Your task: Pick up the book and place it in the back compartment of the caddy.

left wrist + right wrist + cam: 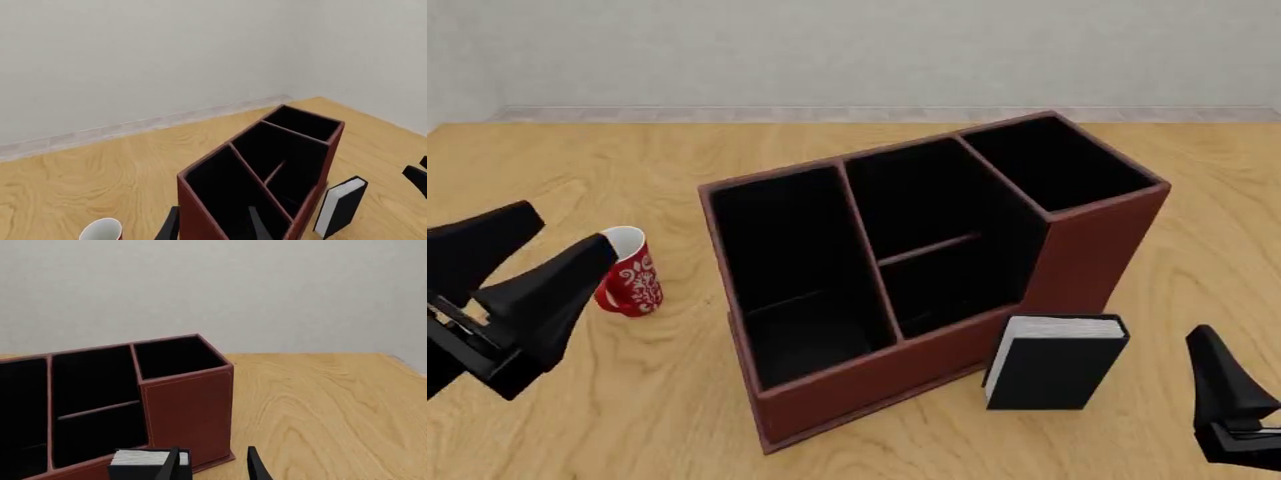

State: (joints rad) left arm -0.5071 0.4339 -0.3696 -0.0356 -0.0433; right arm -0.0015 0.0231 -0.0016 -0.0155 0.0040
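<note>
Here, taking the caddy (934, 300) as landmark: a dark red-brown box with black lining, standing on the wooden table (827, 440), turned askew to the table edge, its taller end cell farthest to the right in the front view.

Item, the back compartment (921, 205): the far cell of the middle column, cut off from the nearer cell by a cross divider; nothing shows inside it.

Item, the book (1054, 362): upright on the table just outside the caddy's near low wall, below the tall end cell; black cover facing the camera, white page edges on top and along its left side. It stands just beside the wall; contact cannot be told.

Item, the right gripper (212, 465): its jaws stand apart and hold nothing. In the right wrist view the book's page edges lie just beside one finger (168, 467), offset from the gap between the two, toward the caddy's long side. In the front view only one dark finger shows, to the right of the book and apart from it.

Item, the left gripper (213, 227): jaws spread, empty, straddling the caddy's left end wall in its wrist view; how near it is remains unclear.

Item, the red-and-white mug (627, 272): upright, left of the caddy, apart from it
</note>
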